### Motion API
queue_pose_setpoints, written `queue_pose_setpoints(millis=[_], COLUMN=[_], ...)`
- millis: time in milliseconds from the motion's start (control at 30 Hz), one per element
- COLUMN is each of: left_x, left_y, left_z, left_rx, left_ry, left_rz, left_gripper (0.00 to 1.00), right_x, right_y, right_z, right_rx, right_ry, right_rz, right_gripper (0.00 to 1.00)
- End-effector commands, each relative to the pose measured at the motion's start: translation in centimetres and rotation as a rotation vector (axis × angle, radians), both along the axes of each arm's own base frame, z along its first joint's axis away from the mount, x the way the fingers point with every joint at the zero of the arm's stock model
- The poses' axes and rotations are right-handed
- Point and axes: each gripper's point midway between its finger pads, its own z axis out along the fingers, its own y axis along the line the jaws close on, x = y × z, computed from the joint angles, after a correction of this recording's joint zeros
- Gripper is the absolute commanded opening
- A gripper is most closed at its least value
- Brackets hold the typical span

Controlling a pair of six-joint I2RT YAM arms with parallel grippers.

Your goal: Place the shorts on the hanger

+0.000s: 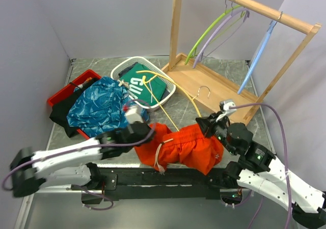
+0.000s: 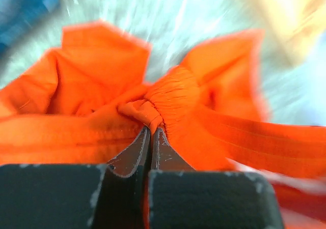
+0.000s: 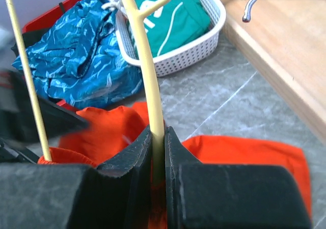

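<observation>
Grey marble counter (image 1: 97, 66): shorts (image 1: 188, 147) bunched just beside white basket (image 1: 170, 90). Left end effector (image 2: 151, 130) pinches waistband; right end effector (image 3: 158, 132) clamps yellow hanger (image 3: 144, 56). Advice: keep waistband taut, thread slowly.

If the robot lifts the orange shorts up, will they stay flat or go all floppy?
Probably floppy: the shorts lie crumpled in soft folds and bunch up where the left tool pinches them. They look like thin cloth, so they are likely light and would sag below the grip. They can't roll or break, but loose parts may drag.
</observation>
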Motion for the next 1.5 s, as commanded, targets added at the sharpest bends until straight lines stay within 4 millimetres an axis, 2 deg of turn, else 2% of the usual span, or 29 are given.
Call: queue_pose_setpoints(millis=[0, 33, 67, 100, 133, 167, 233, 267, 333, 400, 500, 600, 633, 733, 833, 967, 1067, 1100, 1133, 1167, 1367, 1400, 1467], left_x=[2.4, 2.8, 3.1, 3.2, 3.9, 3.8, 3.8, 3.5, 2.8, 1.8, 0.8, 0.2, 0.0, -0.3, -0.3, -0.7, -1.0, -1.0, -0.9, -0.9, -1.2, -1.2, -1.7], left_y=[4.9, 6.3, 7.3, 8.2, 9.8, 10.8, 12.6, 13.5, 14.7, 15.9, 16.7, 17.0, 17.4, 17.8, 17.3, 18.0, 18.8, 18.7, 18.7, 18.8, 19.2, 19.2, 20.1], left_z=[6.9, 7.3, 8.2, 9.9, 10.7, 10.7, 11.8, 10.9, 9.4, 6.7, 3.9, 2.1, 1.4, -0.1, -1.0, -2.9, -3.5, -3.2, -3.0, -2.9, -1.5, -0.8, -1.1], left_rx=[-0.229, -0.222, -0.234, -0.283, -0.282, -0.268, -0.303, -0.270, -0.299, -0.298, -0.344, -0.392, -0.380, -0.386, -0.364, -0.284, -0.244, -0.245, -0.243, -0.227, -0.196, -0.203, -0.138], left_ry=[-0.133, -0.151, -0.174, -0.196, -0.227, -0.230, -0.253, -0.241, -0.196, -0.149, -0.109, -0.078, -0.066, -0.037, -0.016, 0.033, 0.056, 0.057, 0.056, 0.048, 0.057, 0.063, 0.089], left_rz=[0.310, 0.358, 0.398, 0.441, 0.510, 0.540, 0.612, 0.629, 0.671, 0.687, 0.688, 0.690, 0.703, 0.730, 0.723, 0.786, 0.828, 0.829, 0.830, 0.824, 0.828, 0.836, 0.878], left_gripper=[0.01, 0.01, 0.01, 0.01, 0.01, 0.01, 0.01, 0.01, 0.01, 0.01, 0.01, 0.01, 0.01, 0.01, 0.01, 0.03, 0.11, 0.19, 0.22, 0.23, 0.38, 0.40, 0.41], right_x=[1.5, 1.7, 1.8, 2.4, 2.8, 3.3, 3.9, 3.9, 4.2, 4.6, 4.5, 4.4, 4.6, 4.0, 4.4, 5.2, 5.6, 5.9, 6.0, 6.1, 6.1, 6.1, 6.1], right_y=[1.5, 1.9, 2.2, 3.1, 3.3, 3.1, 4.2, 4.6, 5.3, 5.6, 6.8, 7.8, 8.1, 9.9, 10.5, 10.7, 11.4, 11.3, 11.6, 11.9, 12.6, 12.6, 12.7], right_z=[8.6, 9.2, 11.0, 10.9, 11.4, 13.1, 13.2, 14.0, 13.2, 11.4, 8.3, 5.3, 5.2, 3.3, 1.4, -1.6, -3.6, -4.0, -3.9, -4.6, -5.1, -5.1, -5.2], right_rx=[0.121, 0.117, 0.123, 0.093, 0.081, 0.072, 0.033, 0.031, 0.001, -0.041, -0.055, -0.071, -0.054, -0.058, -0.073, -0.108, -0.149, -0.166, -0.163, -0.190, -0.175, -0.176, -0.177], right_ry=[-0.164, -0.171, -0.201, -0.191, -0.199, -0.227, -0.218, -0.230, -0.219, -0.207, -0.195, -0.161, -0.162, -0.150, -0.123, -0.069, -0.046, -0.047, -0.044, -0.038, -0.042, -0.042, -0.042], right_rz=[0.001, 0.011, 0.018, 0.021, 0.015, -0.013, -0.012, -0.009, -0.019, -0.045, -0.028, -0.031, -0.045, -0.041, -0.123, -0.241, -0.273, -0.296, -0.304, -0.305, -0.288, -0.286, -0.284], right_gripper=[0.00, 0.00, 0.00, 0.00, 0.00, 0.00, 0.00, 0.00, 0.00, 0.00, 0.00, 0.00, 0.00, 0.00, 0.00, 0.00, 0.00, 0.00, 0.00, 0.00, 0.00, 0.00, 0.00])
